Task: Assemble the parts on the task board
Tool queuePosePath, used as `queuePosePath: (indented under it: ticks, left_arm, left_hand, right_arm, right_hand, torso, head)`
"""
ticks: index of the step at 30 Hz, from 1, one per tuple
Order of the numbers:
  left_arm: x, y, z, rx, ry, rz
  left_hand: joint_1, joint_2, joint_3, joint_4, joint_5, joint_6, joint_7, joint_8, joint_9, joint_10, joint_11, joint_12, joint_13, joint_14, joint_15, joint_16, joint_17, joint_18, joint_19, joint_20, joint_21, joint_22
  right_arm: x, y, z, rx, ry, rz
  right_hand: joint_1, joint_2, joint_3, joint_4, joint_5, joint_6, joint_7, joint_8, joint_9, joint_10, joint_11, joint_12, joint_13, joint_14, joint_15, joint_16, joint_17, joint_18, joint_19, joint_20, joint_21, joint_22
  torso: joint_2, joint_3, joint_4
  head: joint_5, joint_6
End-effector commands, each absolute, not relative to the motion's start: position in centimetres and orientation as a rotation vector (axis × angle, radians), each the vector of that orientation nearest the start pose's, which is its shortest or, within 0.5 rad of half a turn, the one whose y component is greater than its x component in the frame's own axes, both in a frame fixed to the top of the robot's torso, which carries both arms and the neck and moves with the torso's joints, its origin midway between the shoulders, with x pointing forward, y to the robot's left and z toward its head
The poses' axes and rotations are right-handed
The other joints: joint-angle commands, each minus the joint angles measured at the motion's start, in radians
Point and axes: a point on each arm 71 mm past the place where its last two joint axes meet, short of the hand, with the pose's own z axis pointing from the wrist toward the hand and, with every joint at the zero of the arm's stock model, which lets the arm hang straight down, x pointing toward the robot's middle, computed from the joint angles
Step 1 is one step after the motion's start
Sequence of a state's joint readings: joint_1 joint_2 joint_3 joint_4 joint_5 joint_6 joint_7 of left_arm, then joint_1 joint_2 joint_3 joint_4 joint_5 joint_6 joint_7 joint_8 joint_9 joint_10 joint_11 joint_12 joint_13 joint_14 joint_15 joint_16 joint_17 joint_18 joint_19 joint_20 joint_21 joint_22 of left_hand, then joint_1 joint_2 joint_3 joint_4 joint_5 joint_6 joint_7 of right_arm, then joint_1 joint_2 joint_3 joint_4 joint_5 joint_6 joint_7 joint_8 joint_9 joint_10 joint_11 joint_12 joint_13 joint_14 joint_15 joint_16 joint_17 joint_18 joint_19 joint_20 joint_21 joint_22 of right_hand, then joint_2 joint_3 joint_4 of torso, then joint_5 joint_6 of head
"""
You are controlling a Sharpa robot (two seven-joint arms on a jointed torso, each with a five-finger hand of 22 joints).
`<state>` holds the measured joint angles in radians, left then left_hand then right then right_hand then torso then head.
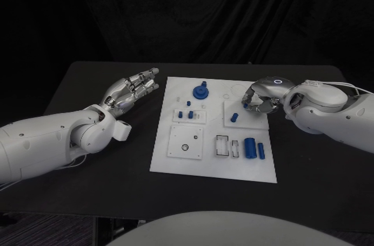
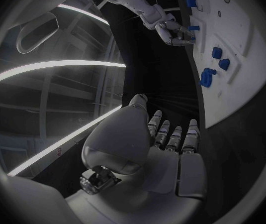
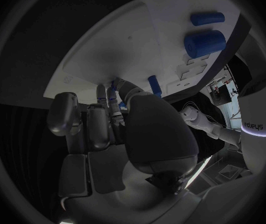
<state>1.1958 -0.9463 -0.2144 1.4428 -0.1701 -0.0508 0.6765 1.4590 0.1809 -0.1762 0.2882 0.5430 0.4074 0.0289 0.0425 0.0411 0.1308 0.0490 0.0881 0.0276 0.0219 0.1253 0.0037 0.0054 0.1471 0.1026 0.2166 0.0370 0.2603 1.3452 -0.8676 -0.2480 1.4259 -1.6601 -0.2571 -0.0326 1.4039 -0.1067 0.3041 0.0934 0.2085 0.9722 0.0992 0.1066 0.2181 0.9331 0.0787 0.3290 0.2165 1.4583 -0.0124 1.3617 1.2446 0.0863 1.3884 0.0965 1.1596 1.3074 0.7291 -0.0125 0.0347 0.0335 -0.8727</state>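
The white task board (image 1: 214, 165) lies mid-table. On it are a blue gear-like part (image 1: 201, 91), small blue pegs (image 1: 185, 114), one upright blue peg (image 1: 234, 117), a thick blue cylinder (image 1: 250, 147) and a thin one (image 1: 261, 151). My left hand (image 1: 132, 89) hovers over the black table just left of the board, fingers straight and apart, holding nothing. My right hand (image 1: 261, 100) hangs over the board's far right, fingers curled down close to the upright peg (image 3: 154, 86). Bits of blue show at its fingertips (image 3: 115, 102); whether they grip anything is unclear.
The board carries raised white plates with slots and holes, one at the near left (image 1: 187, 142) and a slotted one (image 1: 227, 146) beside the cylinders. Black table (image 1: 93, 192) surrounds the board on all sides.
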Motion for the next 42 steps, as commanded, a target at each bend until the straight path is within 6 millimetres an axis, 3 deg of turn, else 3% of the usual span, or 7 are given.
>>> queuePosePath:
  ticks: [1,10,22,42]
  left_arm:
    - [46.2,27.2,-21.6,-0.753,1.344,-1.748]
    - [46.2,27.1,-21.7,-0.756,1.350,-1.748]
    - [46.3,27.1,-21.8,-0.763,1.364,-1.747]
    - [46.3,27.2,-21.9,-0.770,1.376,-1.740]
  left_hand:
    - [0.010,-0.002,-0.002,-0.003,0.005,0.001,0.007,0.000,0.001,0.002,0.004,0.004,0.001,0.000,0.007,0.003,0.001,0.018,0.000,0.008,0.005,-0.002]
    - [0.014,-0.001,-0.002,-0.003,0.007,0.004,0.011,0.000,0.002,0.002,0.008,0.005,0.001,0.000,0.008,0.003,0.001,0.018,0.000,0.011,0.005,-0.004]
    - [0.022,0.001,-0.002,-0.003,0.009,0.019,0.027,0.002,0.003,0.004,0.011,0.007,0.001,0.002,0.014,0.004,0.001,0.020,0.001,0.017,0.005,-0.006]
    - [0.036,0.004,0.000,-0.007,0.015,0.019,0.027,0.002,0.003,0.009,0.025,0.011,0.002,0.009,0.027,0.006,0.003,0.020,0.010,0.031,0.009,0.002]
  right_arm:
    - [49.7,-24.1,-19.6,-0.500,1.683,0.412]
    - [49.8,-23.9,-19.7,-0.506,1.672,0.425]
    - [50.0,-23.6,-19.8,-0.510,1.663,0.429]
    - [49.3,-23.5,-18.7,-0.495,1.604,0.456]
  right_hand:
    - [0.008,0.006,0.011,-0.002,0.003,0.018,0.007,0.010,0.006,0.016,-0.006,0.007,-0.003,0.001,-0.009,0.000,0.000,-0.001,0.002,-0.007,0.001,0.152]
    - [0.020,0.012,0.023,-0.010,0.003,0.059,0.006,0.030,0.024,0.069,-0.017,0.006,-0.013,0.004,-0.019,0.002,0.000,-0.003,0.007,-0.017,0.008,0.154]
    - [0.024,0.015,0.028,-0.014,0.002,0.079,0.008,0.040,0.036,0.112,-0.020,-0.002,-0.023,0.000,-0.015,-0.008,-0.015,-0.003,0.005,-0.015,0.000,0.152]
    - [0.024,0.025,0.024,-0.017,0.002,0.140,-0.007,0.074,0.075,0.182,-0.034,-0.032,-0.043,0.005,-0.020,-0.006,-0.016,-0.005,0.015,-0.019,0.011,0.156]
  torso:
    - [0.000,-0.0001,0.0021]
    - [0.001,-0.0005,0.0012]
    - [0.001,-0.0014,0.0001]
    - [0.001,-0.0025,-0.0002]
  head:
    - [-0.001,0.000]
    - [-0.002,0.000]
    - [0.002,0.000]
    - [0.010,0.000]
